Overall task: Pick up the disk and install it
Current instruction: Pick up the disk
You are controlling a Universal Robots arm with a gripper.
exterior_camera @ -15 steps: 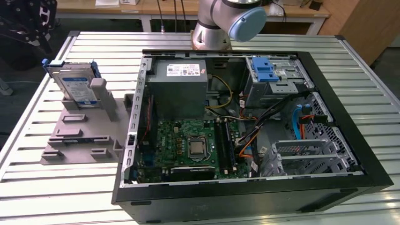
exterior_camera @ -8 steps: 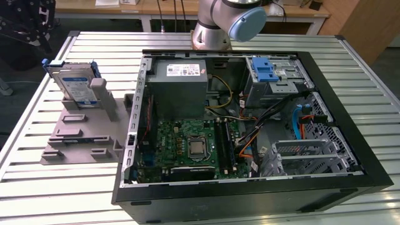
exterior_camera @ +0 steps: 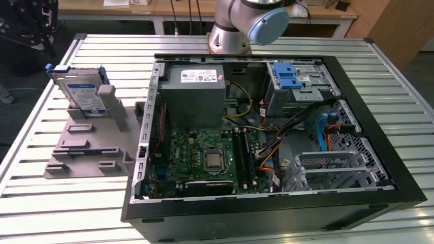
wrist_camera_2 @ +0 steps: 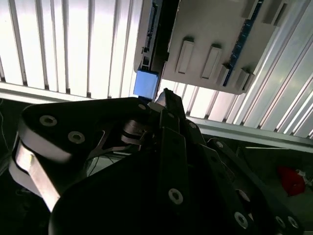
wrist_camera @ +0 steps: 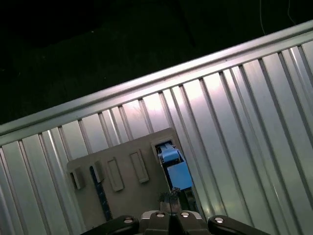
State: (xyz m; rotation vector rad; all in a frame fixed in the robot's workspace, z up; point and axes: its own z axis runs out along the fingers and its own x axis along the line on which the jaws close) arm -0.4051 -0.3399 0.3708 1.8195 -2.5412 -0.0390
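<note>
The disk (exterior_camera: 80, 93) stands on edge in a grey holder (exterior_camera: 95, 137) on the table, at the exterior view's left. It is silver-grey with a blue-and-white label and a blue bracket around it. In both wrist views I look down on it from above: the disk (wrist_camera_2: 151, 44) shows edge-on, and its blue bracket end (wrist_camera: 175, 169) sticks out of the holder (wrist_camera: 122, 171). My gripper (wrist_camera_2: 164, 98) hangs above the disk and apart from it, shut and holding nothing. The dark gripper (wrist_camera: 171, 197) lines up with the disk's blue end.
An open computer case (exterior_camera: 271, 132) lies beside the holder, with a motherboard, a grey power supply (exterior_camera: 193, 96), cables and a drive bay with a blue latch (exterior_camera: 288, 76). The arm's base (exterior_camera: 237, 25) stands behind the case. The slatted table's edge (wrist_camera: 146, 83) runs close by.
</note>
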